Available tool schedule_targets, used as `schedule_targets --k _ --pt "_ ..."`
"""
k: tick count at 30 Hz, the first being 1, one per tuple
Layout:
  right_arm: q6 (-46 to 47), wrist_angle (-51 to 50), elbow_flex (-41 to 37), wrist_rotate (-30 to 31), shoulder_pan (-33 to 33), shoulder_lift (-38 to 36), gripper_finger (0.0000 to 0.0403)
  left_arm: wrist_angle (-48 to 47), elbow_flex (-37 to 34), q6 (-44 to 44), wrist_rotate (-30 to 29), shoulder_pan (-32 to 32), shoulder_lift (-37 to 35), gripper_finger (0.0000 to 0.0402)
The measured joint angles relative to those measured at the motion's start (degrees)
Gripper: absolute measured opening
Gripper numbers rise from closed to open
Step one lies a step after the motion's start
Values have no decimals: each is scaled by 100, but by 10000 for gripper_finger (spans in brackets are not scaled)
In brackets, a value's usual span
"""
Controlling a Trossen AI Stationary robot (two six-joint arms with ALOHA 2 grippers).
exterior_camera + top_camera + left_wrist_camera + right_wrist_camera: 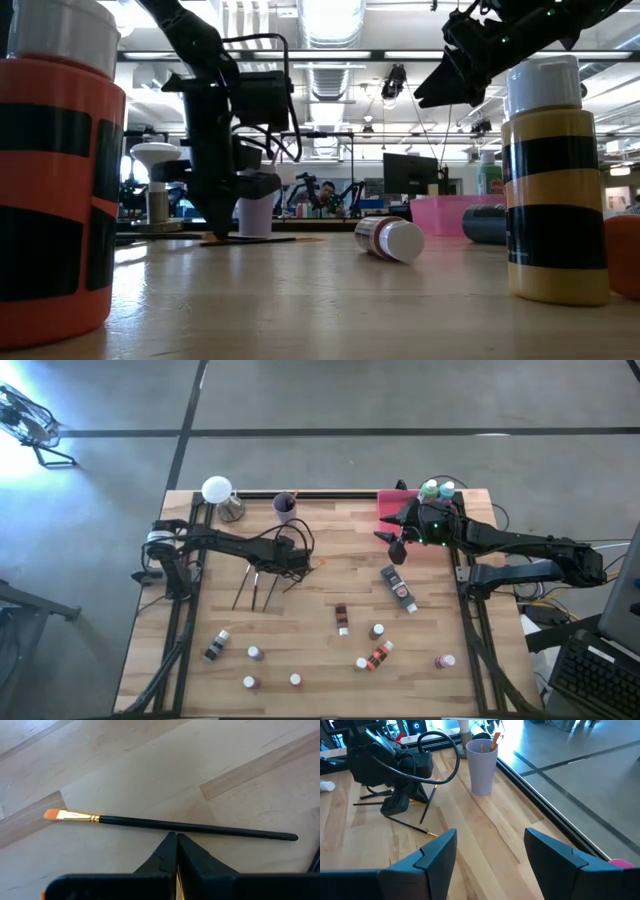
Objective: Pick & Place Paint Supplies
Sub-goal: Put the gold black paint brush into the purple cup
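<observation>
Two arms were over the wooden table (320, 600). Left gripper (300, 563) stood low at the table's middle-left, fingers (172, 852) pressed together with nothing between them — the tips sat just beside a brush (170, 824), black-handled with an orange tip, lying flat on the wood. More brushes (255, 588) lay beside that gripper. Right gripper (397, 548) hung above the table at the edge of the pink tray (392, 503), fingers (432, 855) spread apart and empty. Two bottles (438, 489) were at the tray's far end. The lilac cup (482, 765) stood near the rear edge with an orange-tipped stick in it. Remaining supplies lay scattered over the near half: a dark tube (398, 587), a brown bottle (342, 618), a striped orange bottle (378, 655) and several small white-capped bottles (254, 653) — none touched by either gripper.
</observation>
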Motion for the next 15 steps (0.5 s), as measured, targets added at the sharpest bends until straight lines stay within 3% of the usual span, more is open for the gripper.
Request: schedule_targets --k 15 --pt "-15 -2 0 -1 0 0 274 52 287 816 565 -61 -577 2"
